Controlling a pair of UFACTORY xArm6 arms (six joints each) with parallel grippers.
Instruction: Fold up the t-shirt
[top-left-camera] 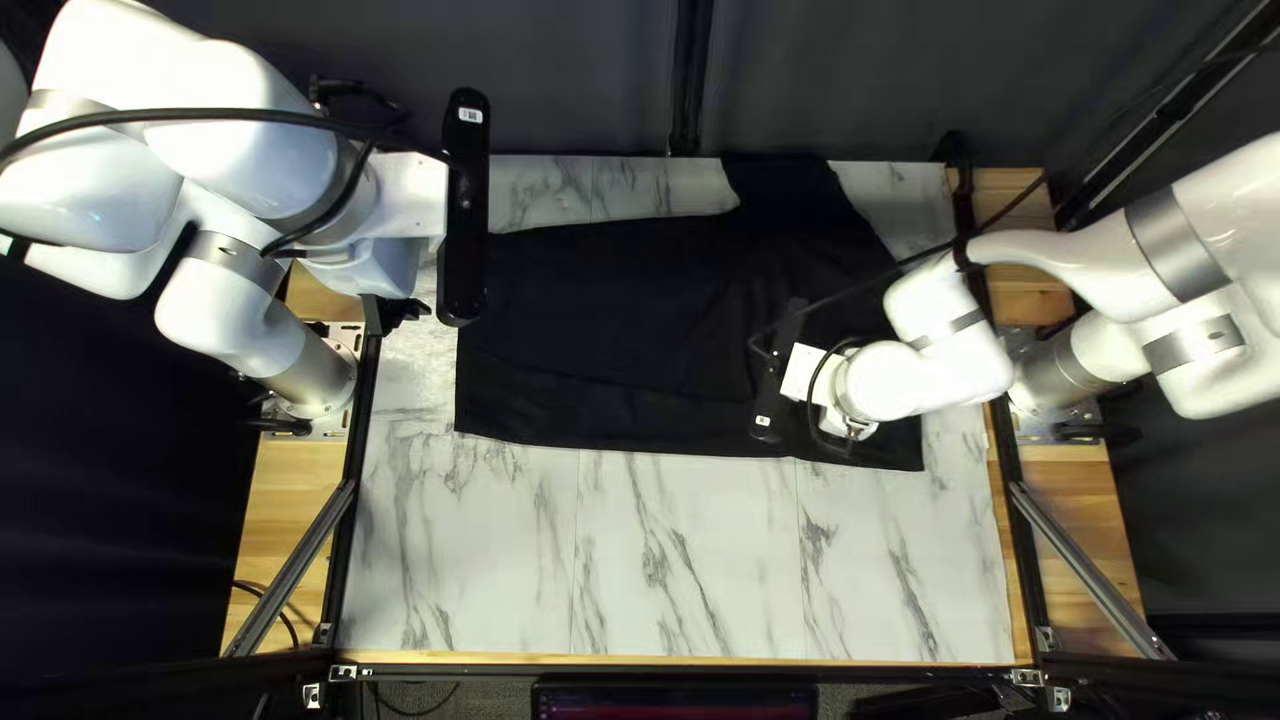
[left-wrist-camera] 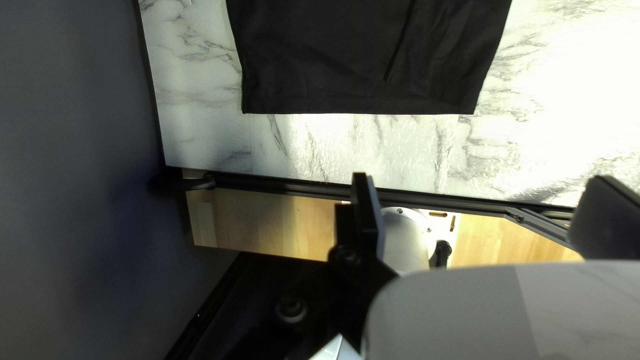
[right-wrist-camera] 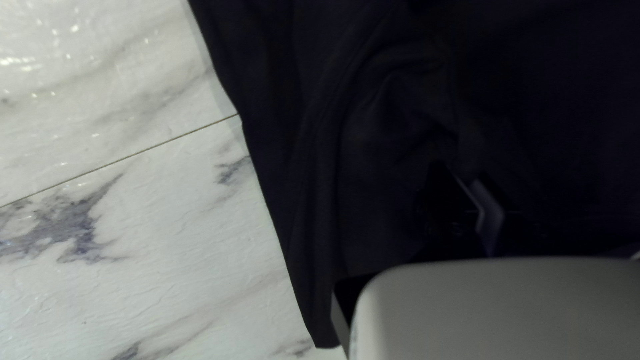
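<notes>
Through my cameras I'm seeing the black t-shirt [top-left-camera: 614,334] lying flat in soft, matte cloth, a sleeve reaching toward the far edge of the glossy, grey-veined tabletop [top-left-camera: 680,574]. My left gripper [top-left-camera: 387,267] is hanging with its fingers spread wide, one partly hidden behind its mount. My right gripper [top-left-camera: 843,416] is pinching a ridge of shirt, wrinkles running from its dark, hard-to-make-out tips. My right arm [top-left-camera: 947,367] is covering some fabric. The left wrist view is showing the straight end whole; overhead, a black bar [top-left-camera: 464,200] is masking its corner.
</notes>
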